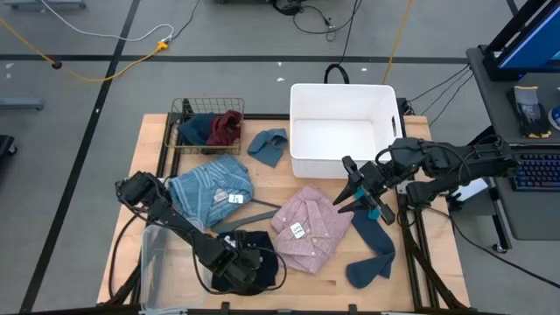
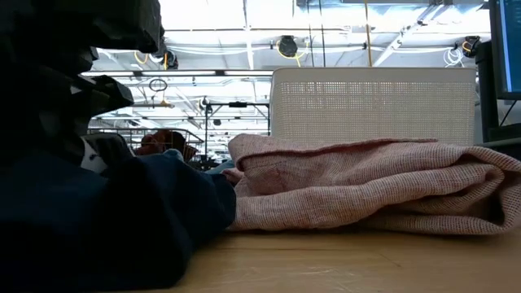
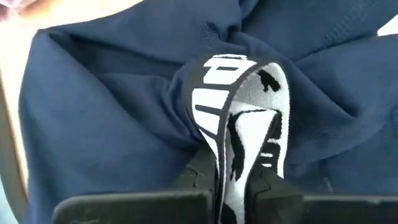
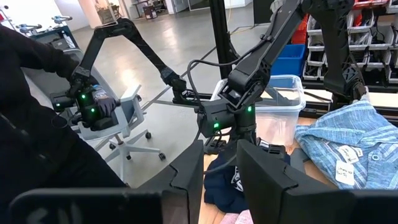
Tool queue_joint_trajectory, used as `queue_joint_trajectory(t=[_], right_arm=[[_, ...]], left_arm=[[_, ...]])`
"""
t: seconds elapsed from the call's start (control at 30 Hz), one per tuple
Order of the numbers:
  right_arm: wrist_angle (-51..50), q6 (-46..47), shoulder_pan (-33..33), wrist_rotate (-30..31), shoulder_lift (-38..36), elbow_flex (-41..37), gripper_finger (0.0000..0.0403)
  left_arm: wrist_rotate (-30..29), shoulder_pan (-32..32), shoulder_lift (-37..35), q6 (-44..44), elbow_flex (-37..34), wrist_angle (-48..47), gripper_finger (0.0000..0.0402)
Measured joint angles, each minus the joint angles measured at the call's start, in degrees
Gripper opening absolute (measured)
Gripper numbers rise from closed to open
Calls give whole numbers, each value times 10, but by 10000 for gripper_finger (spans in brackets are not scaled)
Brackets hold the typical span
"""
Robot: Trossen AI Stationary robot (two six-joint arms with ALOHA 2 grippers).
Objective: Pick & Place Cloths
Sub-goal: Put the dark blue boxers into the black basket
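My left gripper [image 1: 249, 262] is down at the table's near edge, shut on a navy garment [image 1: 265, 248] that has a white waistband with black print [image 3: 239, 99]. In the low view this garment [image 2: 106, 212] fills the left. My right gripper [image 1: 347, 188] hovers open, pointing toward the table's left, just right of the pink checked shirt [image 1: 306, 227], which lies flat with a white tag on it. A grey-blue cloth [image 1: 372, 249] lies on the table under and near-side of the right gripper. The right wrist view shows the right gripper [image 4: 221, 168] with nothing between its fingers. My left gripper pinches the navy garment's printed waistband [image 3: 231, 155] between its two fingers. The band stands up as a folded loop beyond the fingertips, and the navy fabric [image 3: 112, 112] bunches around it. The garment rests on the table.
A white bin [image 1: 343, 92] stands at the far right. A wire basket [image 1: 208, 118] at the far left holds navy and maroon cloths [image 1: 229, 127]. A blue cloth [image 1: 269, 144], a light blue tagged cloth [image 1: 210, 188], a grey cloth strap and a clear plastic box [image 1: 162, 254] also sit there.
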Motion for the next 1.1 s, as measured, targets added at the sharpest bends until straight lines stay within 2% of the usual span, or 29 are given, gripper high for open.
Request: queue_joint_trajectory(t=[0.17,0.4,0.8,1.1], right_arm=[[0,0,0,0,0,0,89],[0,0,0,0,0,0,89],[0,-2,0,0,0,0,89],[0,-2,0,0,0,0,89]], left_arm=[[5,8,-34,11,0,-4,7],[-12,34,-124,15,0,10,5],[-108,47,-303,19,0,36,2],[-158,47,-422,73,0,139,2]])
